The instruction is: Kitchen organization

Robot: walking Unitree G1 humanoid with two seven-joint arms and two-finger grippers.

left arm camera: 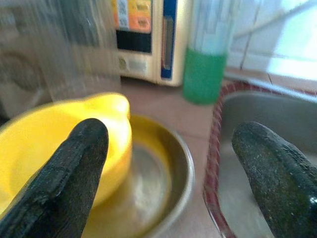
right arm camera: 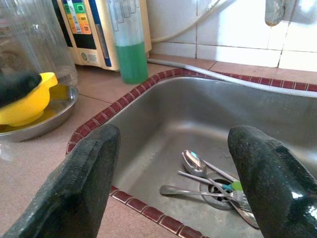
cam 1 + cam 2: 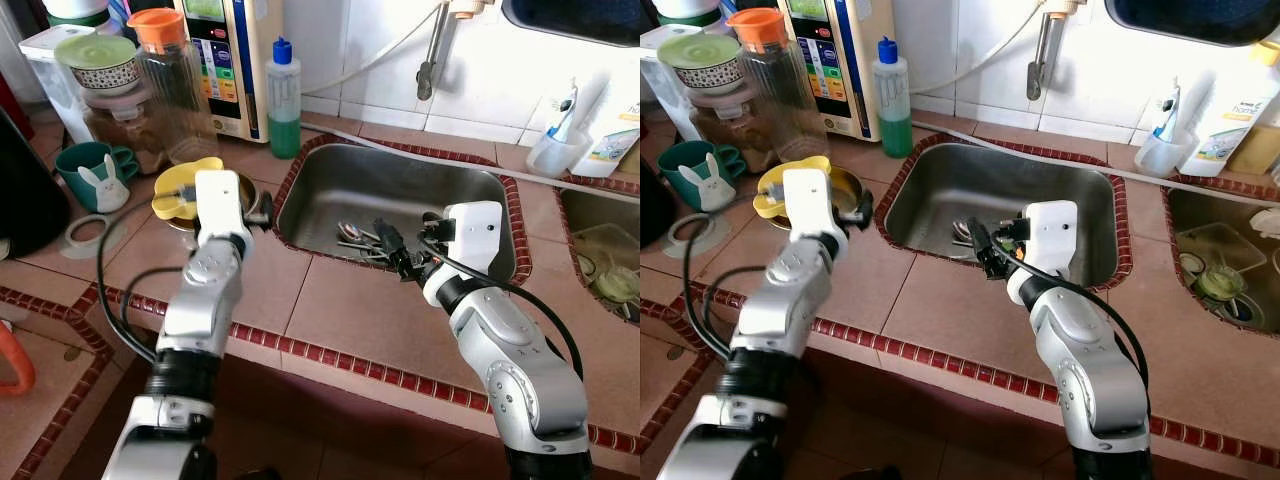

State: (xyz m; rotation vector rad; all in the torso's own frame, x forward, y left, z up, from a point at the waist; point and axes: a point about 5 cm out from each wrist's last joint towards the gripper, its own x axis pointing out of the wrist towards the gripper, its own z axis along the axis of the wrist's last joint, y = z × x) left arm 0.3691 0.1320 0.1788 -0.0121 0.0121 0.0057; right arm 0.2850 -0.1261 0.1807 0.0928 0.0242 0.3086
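At the upper left of the left eye view, a teal ceramic mug with a white rabbit figure (image 3: 92, 173) stood on the terracotta-tiled table (image 3: 350, 310), beside a clear plastic jug with an orange lid (image 3: 172, 85). Just right of the mug, a yellow plastic bowl (image 3: 180, 190) sat inside a shallow round steel dish (image 3: 847, 190), its rim leaning on the dish's left side. The left gripper (image 1: 173, 173) hovered over that dish with its two black fingers spread wide and nothing between them; one finger (image 1: 59, 183) lay in front of the yellow bowl, the other over the edge of the sink.

Behind, toward upper centre, a cream appliance with a coloured button panel (image 3: 230, 60) stood against the white tiled wall, with a clear bottle of green liquid and a blue cap (image 3: 284, 100) just beside it.

In the centre, the rectangular stainless-steel sink (image 3: 330, 190), bordered by dark red tiles, held a loose pile of steel spoons and forks (image 2: 213, 181) around its drain, one with a green handle. The right gripper (image 3: 395, 250) hung above the sink's near edge, released, fingers apart and empty, pointing toward the cutlery.

At the upper right, a white cup holding a toothbrush (image 3: 558, 145) stood near a white bottle (image 3: 1232, 100), and a second basin (image 3: 1210, 260) showed at the right edge.
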